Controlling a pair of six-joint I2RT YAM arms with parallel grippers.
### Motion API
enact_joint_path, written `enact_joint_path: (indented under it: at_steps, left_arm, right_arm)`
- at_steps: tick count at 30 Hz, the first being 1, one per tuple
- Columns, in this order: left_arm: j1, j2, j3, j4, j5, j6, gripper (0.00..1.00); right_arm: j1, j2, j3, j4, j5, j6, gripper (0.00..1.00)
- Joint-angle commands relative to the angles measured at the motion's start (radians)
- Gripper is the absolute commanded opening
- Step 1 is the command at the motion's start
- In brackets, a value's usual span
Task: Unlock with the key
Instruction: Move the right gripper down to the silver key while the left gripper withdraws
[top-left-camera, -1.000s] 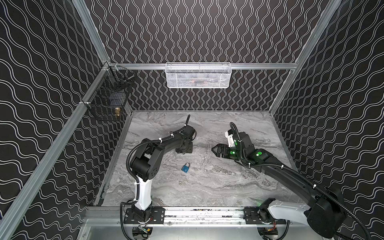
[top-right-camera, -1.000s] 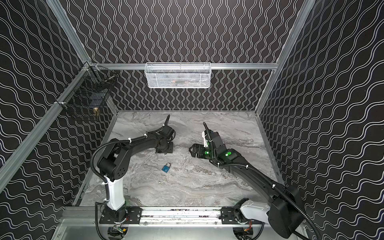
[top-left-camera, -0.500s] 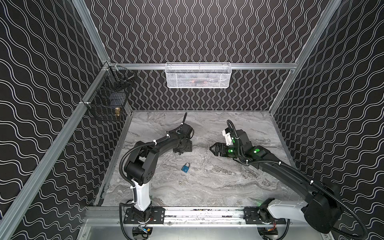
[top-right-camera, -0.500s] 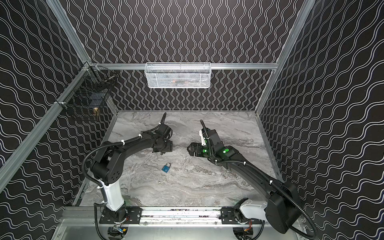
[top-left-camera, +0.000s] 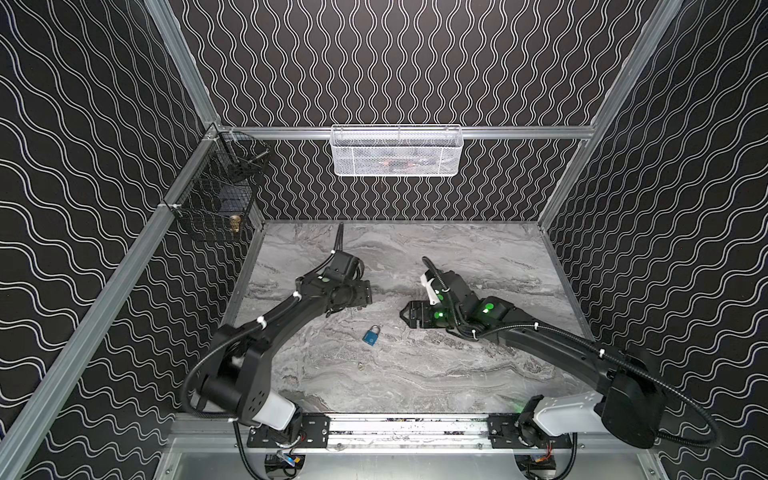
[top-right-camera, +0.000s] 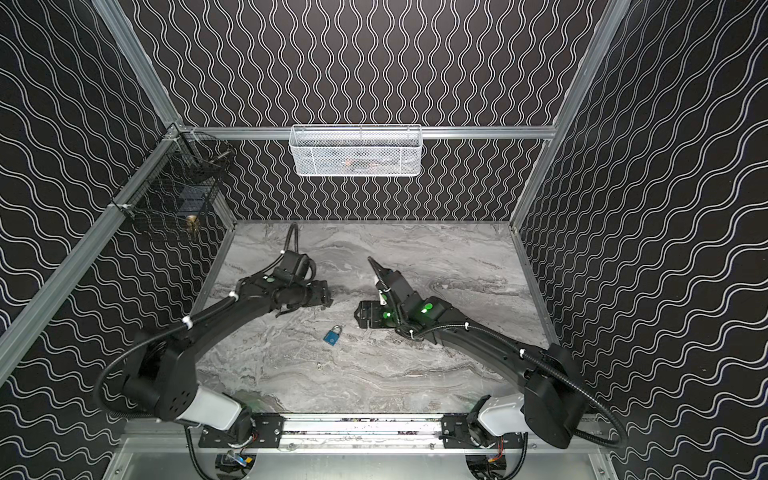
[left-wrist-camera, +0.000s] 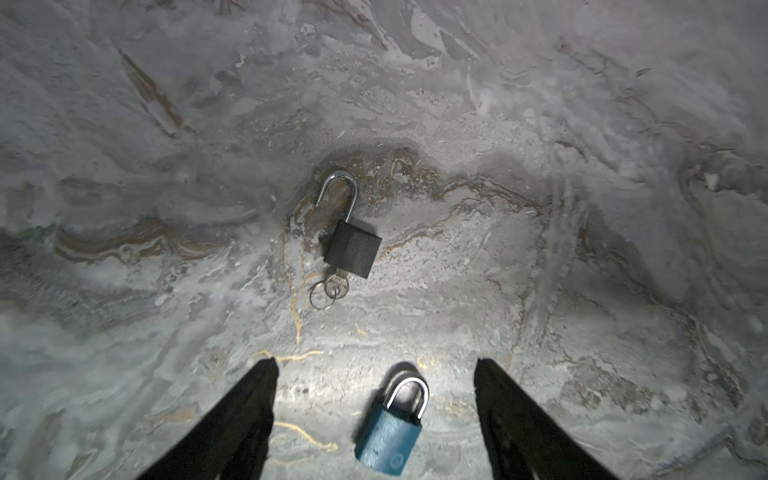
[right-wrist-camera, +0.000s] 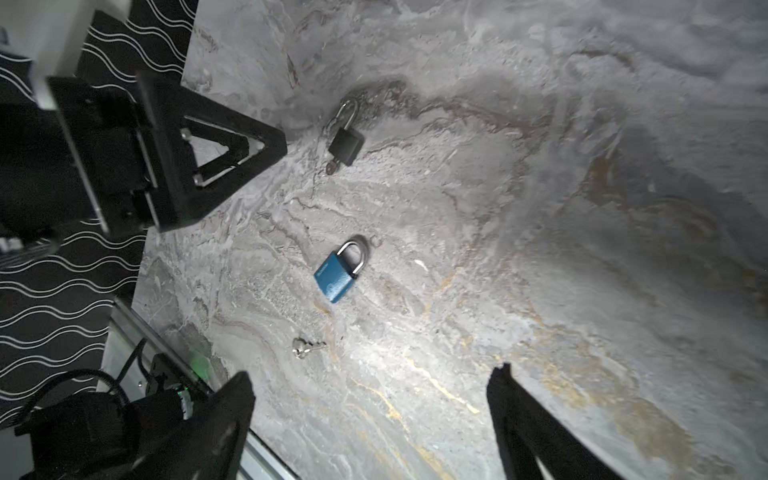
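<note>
Reaches in from front-L w/ L arm (top-left-camera: 282, 320), elbow bent sharply, forearm slanting inward twd centre. Points L gripper (top-left-camera: 362, 293) to the right, held low and tilted down. Shows fingers (left-wrist-camera: 247, 415) spread wide in L wrist view, gripping nothing. Stretches R arm (top-left-camera: 540, 338) in from front-R, upper link low and long, forearm angled inward. Points R gripper (top-left-camera: 407, 314) to the left, opposite L gripper but well apart, no contact. Jaws likewise wide in R wrist view, empty. Visible in both top views, neither crossing the middle.
</note>
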Motion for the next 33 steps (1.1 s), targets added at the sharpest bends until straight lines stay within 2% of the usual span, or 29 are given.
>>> enact_joint_path:
  at_steps: [1, 7, 11, 15, 21, 27, 33]
  left_arm:
    - [0.016, -0.101, -0.061, 0.006, 0.022, -0.024, 0.78]
    - [0.034, -0.323, -0.159, -0.081, -0.001, -0.031, 0.79]
    - [0.039, -0.443, -0.197, -0.153, -0.023, -0.049, 0.82]
    - [0.039, -0.534, -0.216, -0.211, -0.046, -0.074, 0.82]
    - [0.039, -0.634, -0.234, -0.282, -0.085, -0.103, 0.82]
    - [0.039, -0.692, -0.238, -0.337, -0.124, -0.121, 0.82]
    - [0.039, -0.736, -0.243, -0.362, -0.152, -0.138, 0.82]
  right_arm:
    - [0.074, 0.036, 0.023, 0.001, 0.088, 0.081, 0.89]
    - [0.204, 0.147, 0.084, -0.05, 0.173, 0.145, 0.88]
    - [0.278, 0.228, 0.125, -0.061, 0.196, 0.167, 0.87]
    - [0.318, 0.322, 0.181, -0.061, 0.189, 0.136, 0.81]
    - [0.336, 0.44, 0.255, -0.052, 0.119, 0.06, 0.71]
    - [0.356, 0.504, 0.314, -0.065, 0.105, 0.021, 0.57]
    - [0.364, 0.577, 0.351, -0.079, 0.103, 0.007, 0.47]
